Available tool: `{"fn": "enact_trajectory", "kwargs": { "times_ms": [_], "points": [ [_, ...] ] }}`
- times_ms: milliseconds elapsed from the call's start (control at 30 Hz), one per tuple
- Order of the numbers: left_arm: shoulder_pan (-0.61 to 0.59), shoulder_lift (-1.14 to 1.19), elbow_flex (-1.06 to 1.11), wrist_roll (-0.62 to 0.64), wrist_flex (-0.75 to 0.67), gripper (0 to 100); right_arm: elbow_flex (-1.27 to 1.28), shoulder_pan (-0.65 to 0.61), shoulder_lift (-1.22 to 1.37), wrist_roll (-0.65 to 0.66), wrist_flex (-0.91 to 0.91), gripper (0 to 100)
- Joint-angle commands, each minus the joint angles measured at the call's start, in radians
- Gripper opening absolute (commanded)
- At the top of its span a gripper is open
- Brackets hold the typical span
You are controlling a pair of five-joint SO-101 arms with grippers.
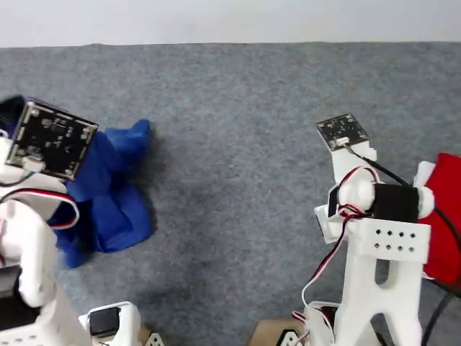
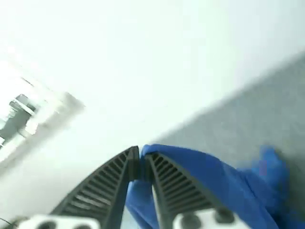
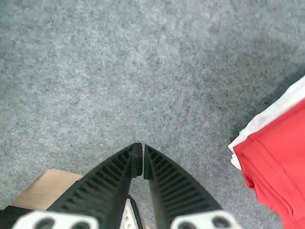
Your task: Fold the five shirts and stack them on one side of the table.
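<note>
A blue shirt [image 1: 115, 187] hangs bunched at the table's left, its lower part resting on the grey cloth. In the left wrist view my left gripper [image 2: 141, 161] is shut on the blue shirt [image 2: 209, 181], lifted and pointed toward the pale wall. A red shirt [image 1: 445, 216] lies over white cloth at the right edge, partly behind the right arm [image 1: 374, 216]. My right gripper [image 3: 142, 160] is shut with nothing in it, above bare grey cloth, the red shirt [image 3: 279, 162] off to one side.
The grey felt table [image 1: 245, 115] stretches wide between the two arms. A pale wall [image 1: 230, 18] runs along the far edge. A tan block [image 3: 45, 188] shows by the right arm's base.
</note>
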Motion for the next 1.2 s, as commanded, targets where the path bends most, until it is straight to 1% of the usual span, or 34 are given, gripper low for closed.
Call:
{"fn": "enact_trajectory", "kwargs": {
  "times_ms": [0,133,233,333,467,567,767,867,1000,1167],
  "points": [
    [0.005,0.044,-0.094,0.012,-0.072,4,-0.005,-0.013,-0.015,-0.009,0.035,0.9],
    [-0.017,0.143,-0.242,0.017,-0.041,3,-0.005,-0.013,-0.015,-0.009,0.035,0.9],
    [-0.084,0.236,-0.334,0.017,-0.008,3,-0.005,-0.013,-0.015,-0.009,0.033,0.9],
    [-0.201,0.333,-0.403,0.018,0.023,1,-0.005,-0.039,-0.015,-0.009,0.025,0.9],
    [-0.328,0.428,-0.438,0.018,0.078,1,-0.005,-0.139,-0.013,-0.012,-0.004,0.9],
    [-0.397,0.485,-0.438,0.018,0.141,1,-0.005,-0.234,-0.007,-0.014,-0.061,0.9],
    [-0.503,0.585,-0.438,0.014,0.267,1,-0.017,-0.410,0.150,-0.035,-0.173,0.9],
    [-0.549,0.635,-0.437,0.009,0.331,1,-0.106,-0.486,0.269,-0.046,-0.200,0.9],
    [-0.623,0.738,-0.437,-0.032,0.399,1,-0.328,-0.567,0.464,-0.049,-0.191,0.9],
    [-0.715,0.850,-0.437,-0.035,0.417,1,-0.631,-0.665,0.753,-0.048,-0.133,1.3]
  ]
}}
